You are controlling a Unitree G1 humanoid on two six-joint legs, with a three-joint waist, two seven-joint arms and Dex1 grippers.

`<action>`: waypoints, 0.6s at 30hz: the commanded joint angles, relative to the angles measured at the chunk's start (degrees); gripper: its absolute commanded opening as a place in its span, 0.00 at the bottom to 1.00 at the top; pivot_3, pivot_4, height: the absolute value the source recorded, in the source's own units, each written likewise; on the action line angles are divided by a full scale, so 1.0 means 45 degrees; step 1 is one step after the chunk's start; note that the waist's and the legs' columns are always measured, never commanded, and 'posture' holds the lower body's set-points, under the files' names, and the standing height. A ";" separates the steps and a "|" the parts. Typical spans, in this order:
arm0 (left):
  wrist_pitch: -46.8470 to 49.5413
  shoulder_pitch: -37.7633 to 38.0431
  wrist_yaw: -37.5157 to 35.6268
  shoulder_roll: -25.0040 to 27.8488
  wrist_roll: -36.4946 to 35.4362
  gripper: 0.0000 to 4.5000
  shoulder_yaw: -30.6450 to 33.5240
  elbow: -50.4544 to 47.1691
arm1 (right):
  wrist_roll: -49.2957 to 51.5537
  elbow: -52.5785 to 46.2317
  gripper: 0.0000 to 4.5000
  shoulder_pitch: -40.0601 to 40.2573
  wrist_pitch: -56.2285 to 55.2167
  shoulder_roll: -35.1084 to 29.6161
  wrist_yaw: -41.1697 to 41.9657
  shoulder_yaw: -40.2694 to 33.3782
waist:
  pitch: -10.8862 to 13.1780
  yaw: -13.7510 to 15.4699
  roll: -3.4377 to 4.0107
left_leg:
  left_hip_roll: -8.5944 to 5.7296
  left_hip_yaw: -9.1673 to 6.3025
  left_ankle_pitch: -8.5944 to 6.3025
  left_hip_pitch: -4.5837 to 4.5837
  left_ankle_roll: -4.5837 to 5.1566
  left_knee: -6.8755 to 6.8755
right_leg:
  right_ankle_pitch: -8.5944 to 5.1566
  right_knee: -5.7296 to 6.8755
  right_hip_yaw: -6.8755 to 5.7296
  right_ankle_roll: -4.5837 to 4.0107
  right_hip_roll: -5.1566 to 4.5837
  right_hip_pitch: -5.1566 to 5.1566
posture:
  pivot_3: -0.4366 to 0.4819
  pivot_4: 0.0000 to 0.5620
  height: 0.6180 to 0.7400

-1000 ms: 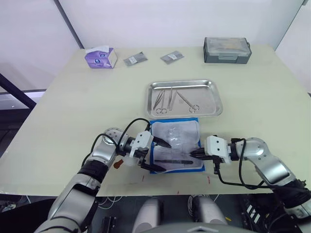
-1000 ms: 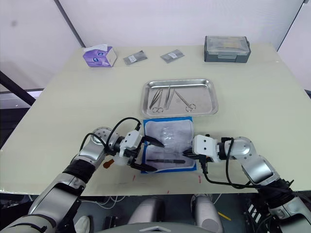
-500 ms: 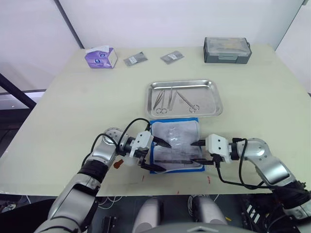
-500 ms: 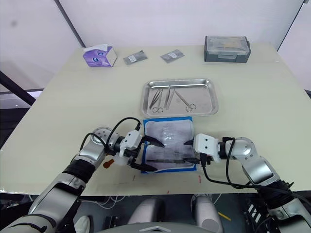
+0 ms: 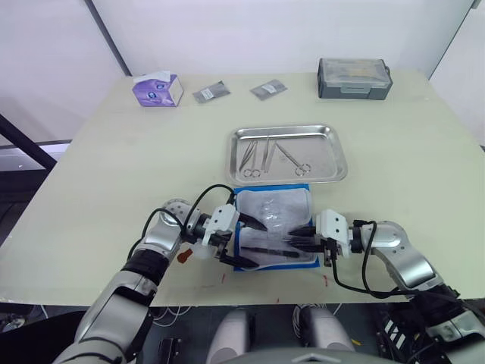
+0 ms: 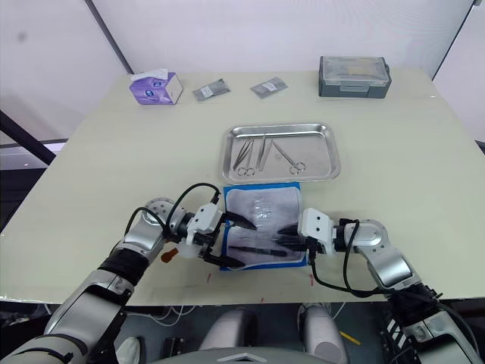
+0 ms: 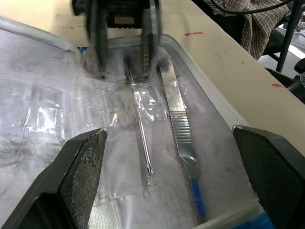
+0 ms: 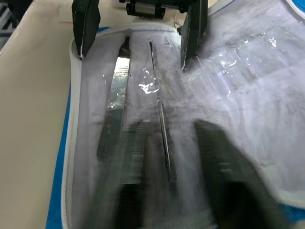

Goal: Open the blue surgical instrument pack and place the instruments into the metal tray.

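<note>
I'm seeing blue surgical instrument pack (image 5: pixel 274 227) lying opened at near bench (image 5: pixel 114 167) edge, clear lining up. Left end effector (image 5: pixel 250 243) sitting at pack's left edge, fingers spread wide. Right end effector (image 5: pixel 297 237) reaching over pack's right side, fingers parted around thin probe (image 7: pixel 141 128). Flat-handled tool (image 7: pixel 178 117) lying just beside probe inside pack. Beyond pack, metal tray (image 5: pixel 330 168) holding 3 instruments (image 5: pixel 269 157). Farther back: grey lidded box (image 5: pixel 354 78), 2 sachets (image 5: pixel 210 92), tissue box (image 5: pixel 157 89).

Blue-bordered pale pack (image 5: pixel 274 225), shiny steel tray (image 5: pixel 330 155), silvery instruments (image 5: pixel 267 156), purple tissue box (image 5: pixel 158 89), grey lidded box (image 5: pixel 354 78)
</note>
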 commanded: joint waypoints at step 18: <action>0.0480 0.0843 -0.0501 0.0125 0.0760 1.00 -0.1128 0.0815 | -0.0260 0.0254 0.04 -0.0090 -0.0284 -0.0112 0.0067 -0.0084 | -0.0001 0.0000 0.0001 | 0.0000 0.0000 0.0000 0.0001 0.0000 0.0000 | 0.0000 0.0001 0.0001 0.0000 0.0000 0.0000 | 0.48 0.27 0.95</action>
